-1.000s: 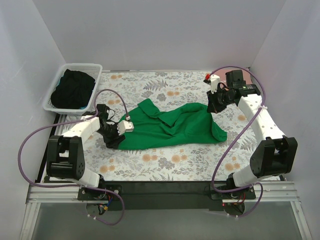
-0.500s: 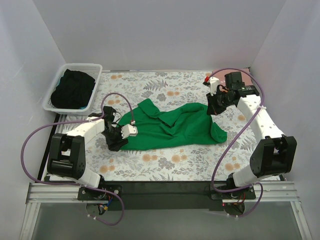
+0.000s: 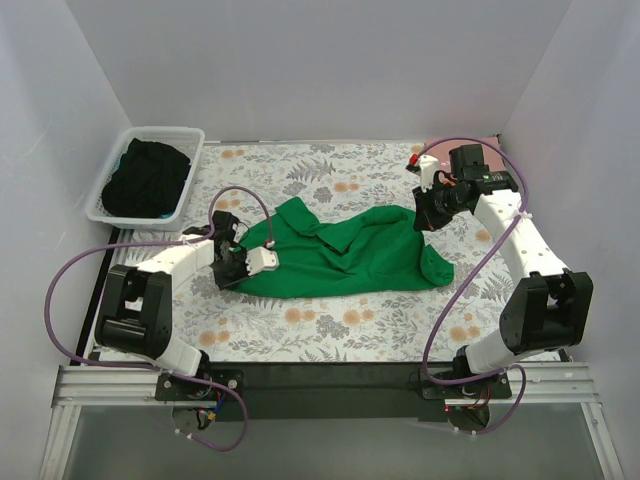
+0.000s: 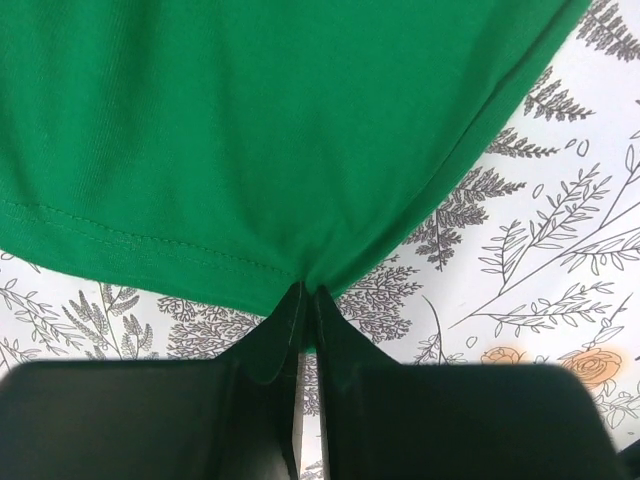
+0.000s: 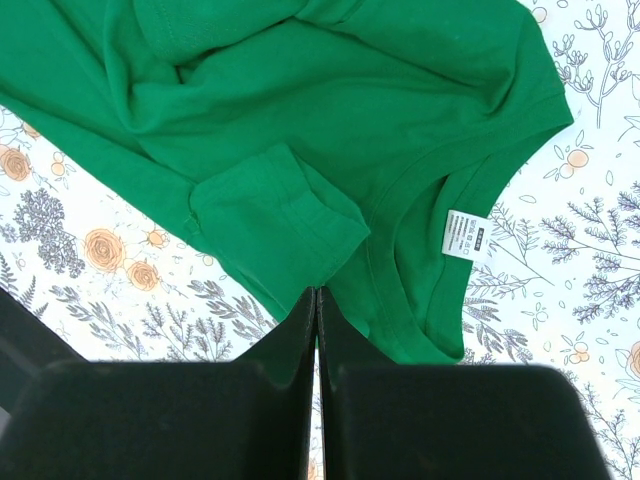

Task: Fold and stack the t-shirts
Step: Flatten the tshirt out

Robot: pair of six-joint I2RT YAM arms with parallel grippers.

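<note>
The plain bright green cotton t-shirt (image 3: pixel 340 260) lies stretched left to right across the middle of the floral-cloth-covered table (image 3: pixel 330 330). It is rumpled, with a raised ridge of cloth running through its body. The jaws of the left arm (image 3: pixel 170 260) are closed to a hairline gap on the stitched bottom hem, and a pinch of green cloth is gathered between them. The jaws of the right arm (image 3: pixel 510 225) are shut but empty above the shirt's edge beside the neck opening, near the small white sewn-in label (image 5: pixel 467 235).

This looks like the spreading step — the shirt is held only at the left end and no fold has been made. The next move probably calls for drawing the held hem outward to take out the slack, then laying the cloth flat before either side is turned in.

One short green sleeve (image 5: pixel 275 205) lies doubled over on the body near the right jaws and would need freeing first. The white slatted plastic basket (image 3: pixel 160 130) sits at the far left corner, well apart from the shirt, with a dark bundled garment (image 3: pixel 148 178) in it. A pale pink sliver (image 3: pixel 488 140) shows at the far right corner behind the right arm — too little of it shows to tell what it is.
</note>
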